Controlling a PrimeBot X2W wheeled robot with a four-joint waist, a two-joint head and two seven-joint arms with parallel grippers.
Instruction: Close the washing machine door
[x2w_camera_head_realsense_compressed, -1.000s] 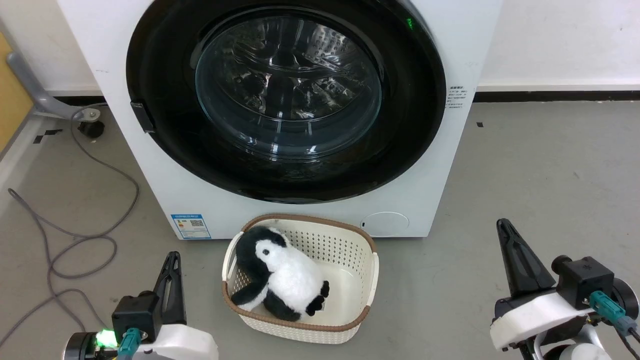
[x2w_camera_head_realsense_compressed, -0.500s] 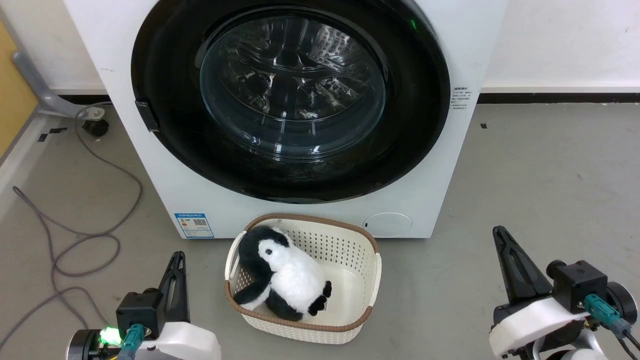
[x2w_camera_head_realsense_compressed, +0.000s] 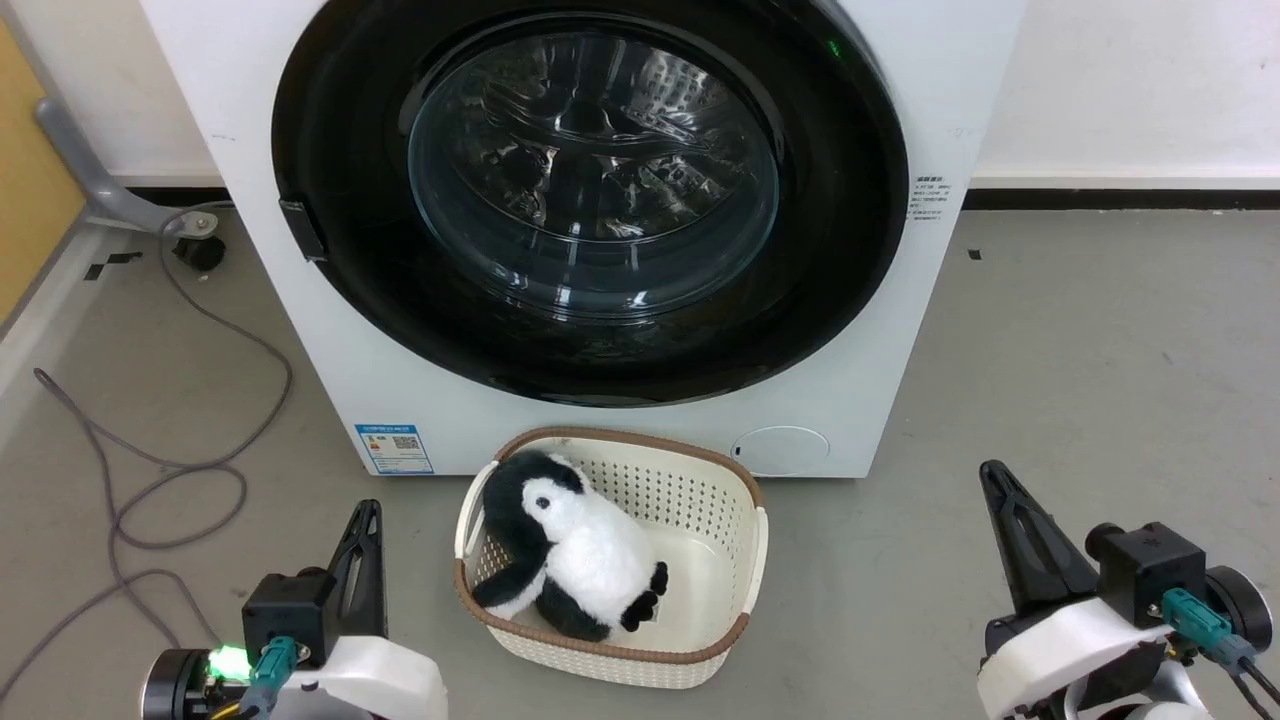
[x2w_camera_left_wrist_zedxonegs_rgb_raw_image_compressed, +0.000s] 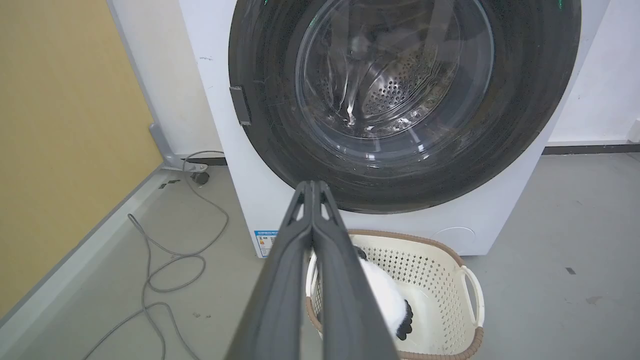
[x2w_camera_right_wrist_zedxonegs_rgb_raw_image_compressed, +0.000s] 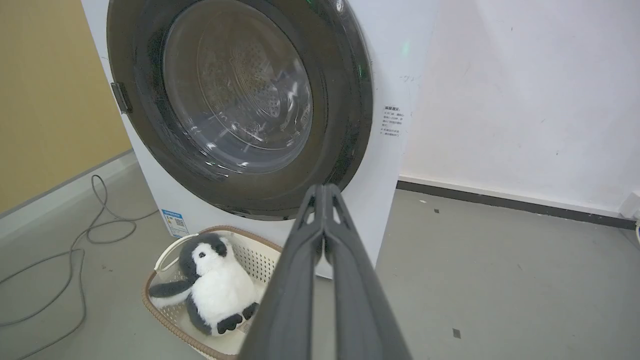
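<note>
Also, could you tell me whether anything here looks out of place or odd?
Nothing looks damaged or spilled. The washing machine door sits flush. A plush penguin slumps sideways in the cream basket in front of it, and a loose grey cable loops over the floor on the robot's left.

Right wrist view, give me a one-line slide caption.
Shut right gripper faces the washing machine door, plush penguin in the basket below.

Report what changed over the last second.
The head camera shifted, sliding the scene slightly right. The right end effector dropped a little in that view. Nothing grasped or released. Unchanged: washing machine door flush against the machine, left end effector shut, penguin in basket.
</note>
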